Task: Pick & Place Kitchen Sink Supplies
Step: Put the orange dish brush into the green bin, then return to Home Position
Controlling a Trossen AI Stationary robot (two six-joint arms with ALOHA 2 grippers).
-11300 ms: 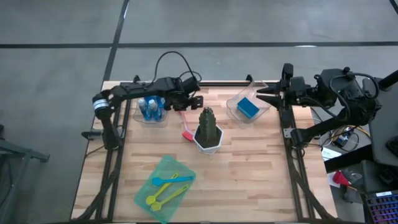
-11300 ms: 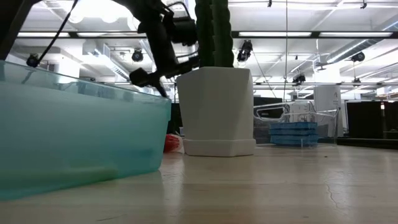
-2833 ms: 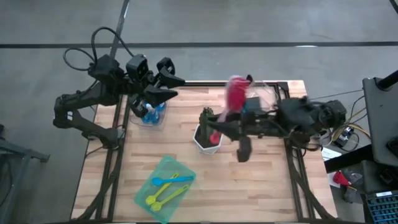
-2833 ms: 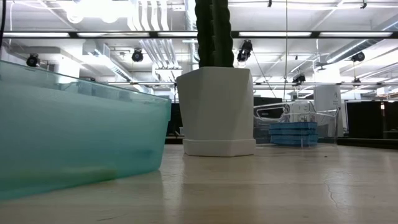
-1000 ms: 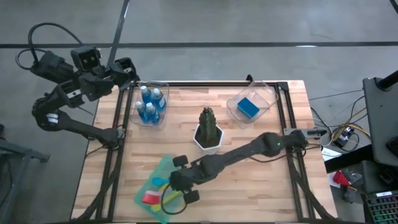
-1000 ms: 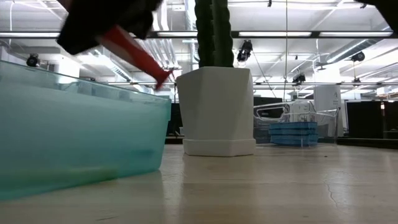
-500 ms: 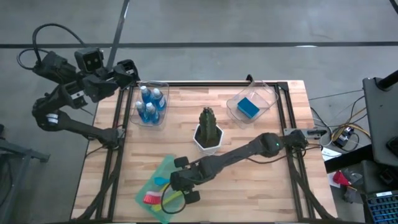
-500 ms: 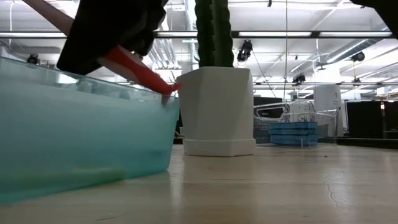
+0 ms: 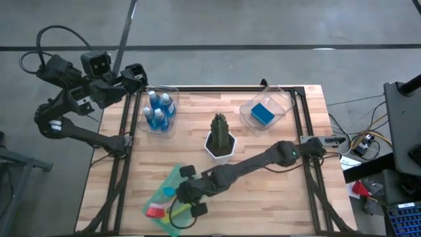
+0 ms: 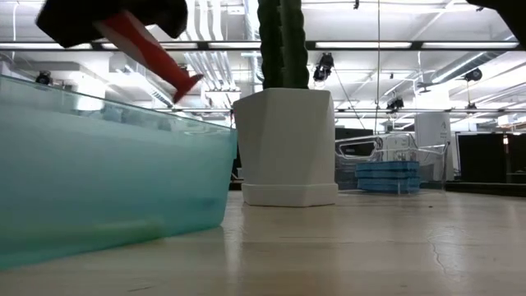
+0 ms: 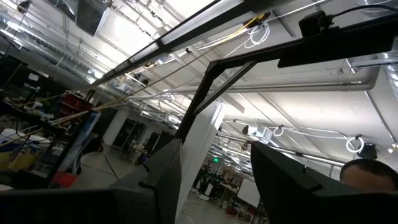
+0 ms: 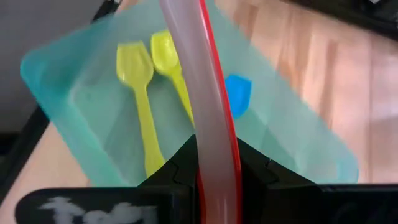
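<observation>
My right gripper point(image 9: 173, 201) reaches across the table over the teal tray point(image 9: 172, 176) near the near-left corner and is shut on the red brush point(image 9: 155, 210). In the right wrist view its handle point(image 12: 199, 74) runs out over the tray, where two lime-yellow spoons point(image 12: 146, 99) and a blue one point(image 12: 237, 93) lie flat. The low view shows the red brush point(image 10: 152, 49) above the tray's wall point(image 10: 107, 181). Four blue bottles point(image 9: 160, 110) stand in a clear bin. A blue sponge point(image 9: 262, 113) lies in another. My left gripper point(image 11: 214, 180) is open, off the far-left corner. My right gripper pinches the red brush's handle point(image 12: 214, 146) between its two fingers point(image 12: 177, 171). The handle runs forward from between the fingers, along them. The arm comes slanting down from the table's right side. The brush is lifted clear, above the teal tray.
The dark green cactus in its white pot point(image 9: 220, 137) stands mid-table, just behind the right arm's reach. The clear bins sit along the far edge. Bare wood lies right of the tray and along the near edge. A black frame rail point(image 9: 309, 178) runs down the right side.
In the low view the red brush's end dipped onto the teal tray's rim, then rose again and swung toward the table's left with my right gripper. The tray's wall shifted a little toward the cactus pot. My left arm moved up and to the left.
</observation>
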